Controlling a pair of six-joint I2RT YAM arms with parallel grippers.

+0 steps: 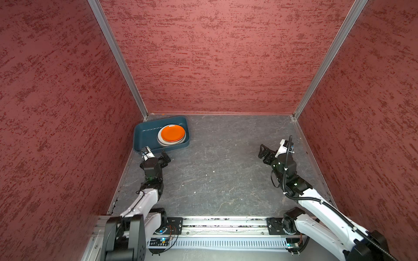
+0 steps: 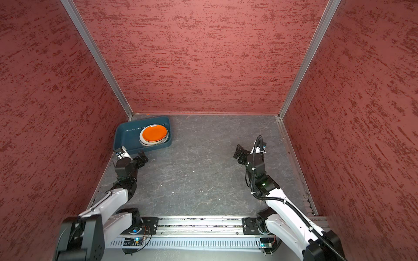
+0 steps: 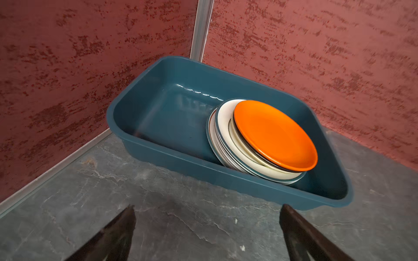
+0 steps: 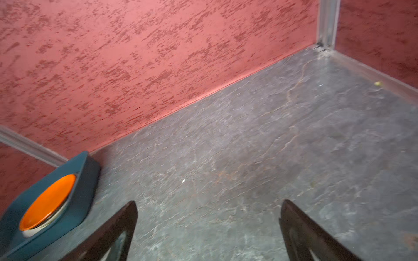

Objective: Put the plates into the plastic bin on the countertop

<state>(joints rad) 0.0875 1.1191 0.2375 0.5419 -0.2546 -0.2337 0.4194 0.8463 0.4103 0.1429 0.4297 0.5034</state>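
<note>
Open room: the surface [image 1: 226,171] lies bare between the left tool [image 1: 163,157] and the right tool [image 1: 263,153]; red walls [image 1: 214,56] close three sides.
Edges: the plastic bin [image 1: 144,136] sits in the corner where two walls meet, its near wall just ahead of the left tool.
Plates: the plates [image 3: 226,126] are stacked inside the bin with the orange plate [image 3: 273,135] on top, ahead of the left tool and well apart from the right tool.
Left tool: jaws spread wide, holding nothing.
Right tool: jaws spread wide, empty, over bare surface.
</note>
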